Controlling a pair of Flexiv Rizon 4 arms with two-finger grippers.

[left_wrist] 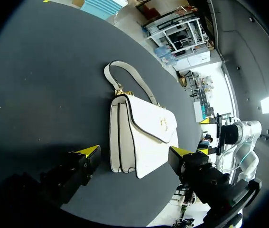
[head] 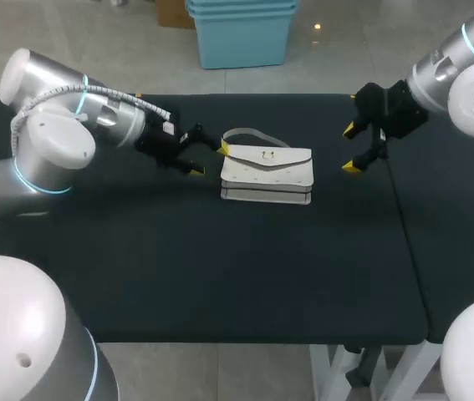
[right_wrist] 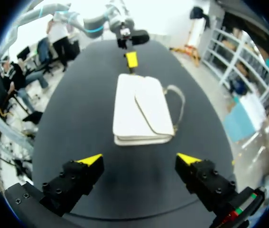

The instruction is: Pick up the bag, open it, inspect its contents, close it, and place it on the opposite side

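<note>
One white bag (head: 267, 174) lies flat, flap shut, on the far middle of the dark table (head: 220, 267). It sits between two grippers: the left gripper (head: 210, 159) just beside its left end and the right gripper (head: 350, 149) near its right end, both with fingers spread and holding nothing. The left wrist view shows a gold clasp (left_wrist: 163, 122) on the flap, which the right wrist view does not.

Silvery arms (head: 53, 134), cyan rings (head: 32, 185), black grippers (head: 210, 159) (head: 350, 149), maybe screws (right_wrist: 44, 185)
</note>
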